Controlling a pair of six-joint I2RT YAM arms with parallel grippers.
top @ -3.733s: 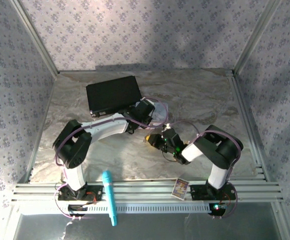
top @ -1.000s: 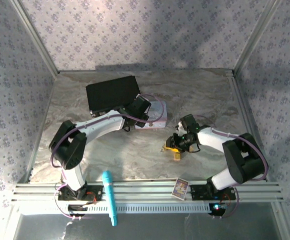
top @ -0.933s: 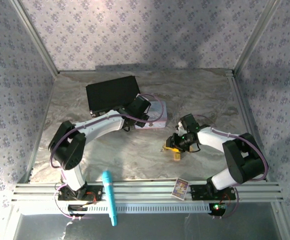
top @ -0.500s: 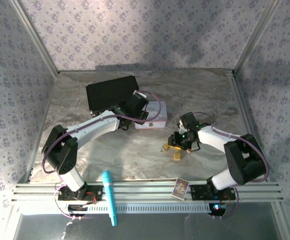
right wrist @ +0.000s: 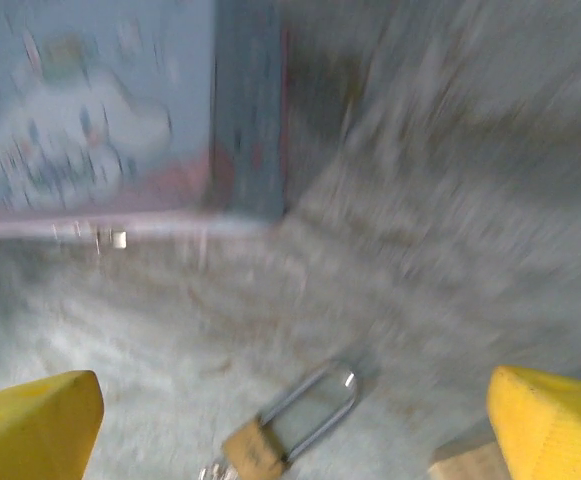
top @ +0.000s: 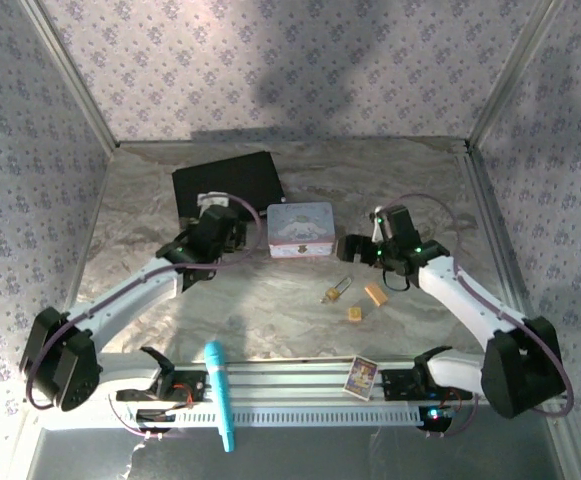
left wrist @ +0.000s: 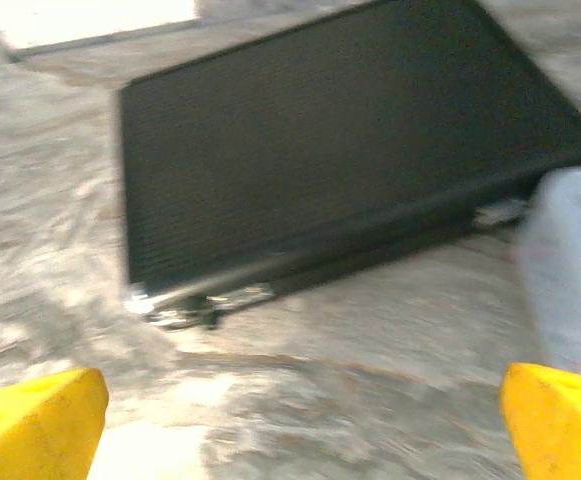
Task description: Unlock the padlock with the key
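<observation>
Top external view: right gripper has released and withdrawn, like left gripper now wide and empty; padlock lies free mid-table, unlocking unconfirmed.

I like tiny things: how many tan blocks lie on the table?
2: a rectangular block right of the padlock, a tiny cube nearer the bases; others may be hidden.

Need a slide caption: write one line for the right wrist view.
Motion-blurred right wrist view: jaws wide open over the brass padlock lying on the marbled table, pastel tin beyond.
</observation>
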